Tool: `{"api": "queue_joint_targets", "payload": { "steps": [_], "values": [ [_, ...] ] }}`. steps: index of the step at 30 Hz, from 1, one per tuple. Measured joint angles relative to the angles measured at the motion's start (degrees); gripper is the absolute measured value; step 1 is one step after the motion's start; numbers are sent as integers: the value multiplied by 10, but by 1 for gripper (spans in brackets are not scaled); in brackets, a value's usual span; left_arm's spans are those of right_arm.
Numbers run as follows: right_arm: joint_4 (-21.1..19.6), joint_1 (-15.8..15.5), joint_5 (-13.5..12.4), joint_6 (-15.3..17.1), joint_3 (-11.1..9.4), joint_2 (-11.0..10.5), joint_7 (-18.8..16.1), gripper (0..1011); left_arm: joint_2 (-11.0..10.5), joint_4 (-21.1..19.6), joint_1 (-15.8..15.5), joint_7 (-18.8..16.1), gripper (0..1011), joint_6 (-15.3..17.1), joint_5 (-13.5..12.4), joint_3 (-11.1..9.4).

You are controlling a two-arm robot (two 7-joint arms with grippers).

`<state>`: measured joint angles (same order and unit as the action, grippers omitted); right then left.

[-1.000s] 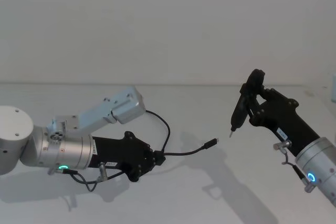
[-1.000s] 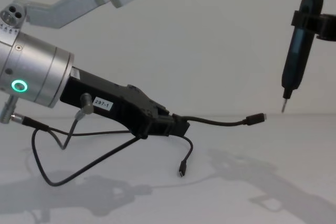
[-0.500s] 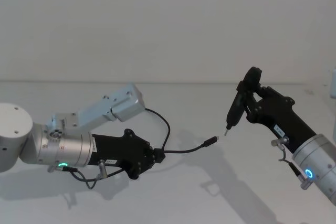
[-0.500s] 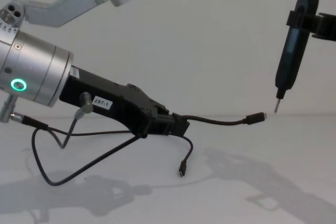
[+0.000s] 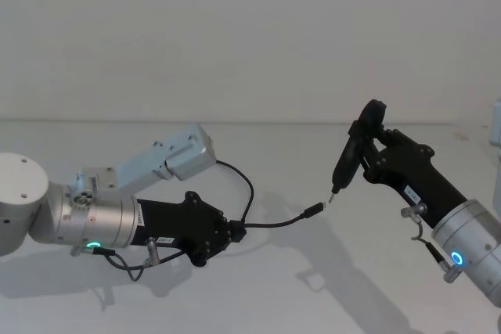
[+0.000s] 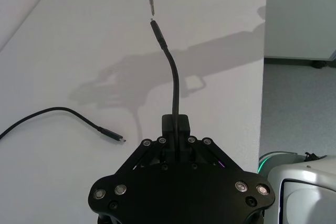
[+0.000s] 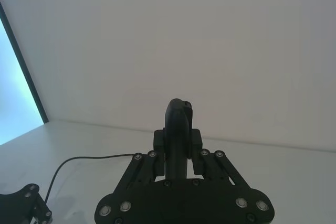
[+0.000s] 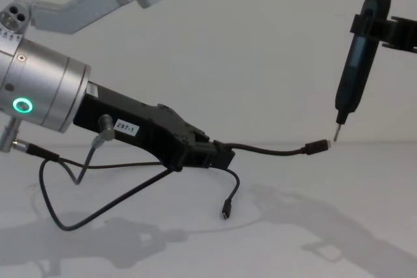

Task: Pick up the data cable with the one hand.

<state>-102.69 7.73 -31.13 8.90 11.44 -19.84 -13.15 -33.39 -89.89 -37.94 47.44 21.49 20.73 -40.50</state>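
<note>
Black fingers [image 8: 223, 159] of the left gripper [image 5: 234, 234] are clenched on the data cable [image 5: 278, 224], pinching it partway along its length, above the white desk [image 5: 258, 295]. In the left wrist view the cable leaves straight from between the fingertips of the left gripper [image 6: 176, 125] and curves away to its free plug [image 6: 157, 29].

From the chest, that short stretch of cable [image 8: 267, 152] juts out level from the fingers toward the robot's right, the free plug [image 8: 318, 146] held in the air. The rest of the cable drops from the other side of the grasp; one strand ends in a second plug [image 8: 225, 213] low by the desk, and whether it touches the surface cannot be told. Behind the fingers, the gripper body carries a white label "297-1" [image 8: 128, 128] and joins a silver cylinder [image 8: 45, 89] with a green ring light [image 8: 24, 105].

On the robot's right, the right gripper [image 5: 368, 145] is closed around a dark pen-shaped tool [image 5: 347, 160], held raised and tilted. Its thin metal tip [image 8: 337, 133] sits just beside the free plug; the left wrist view shows a slim gap between them.
</note>
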Motion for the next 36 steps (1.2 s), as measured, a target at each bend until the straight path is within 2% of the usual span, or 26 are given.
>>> {"api": "queue_joint_targets", "payload": {
  "steps": [36],
  "values": [
    [-8,-6,-31,4,6,-14,8,279,0,0,0,0,37,0,0,0]
  ]
}}
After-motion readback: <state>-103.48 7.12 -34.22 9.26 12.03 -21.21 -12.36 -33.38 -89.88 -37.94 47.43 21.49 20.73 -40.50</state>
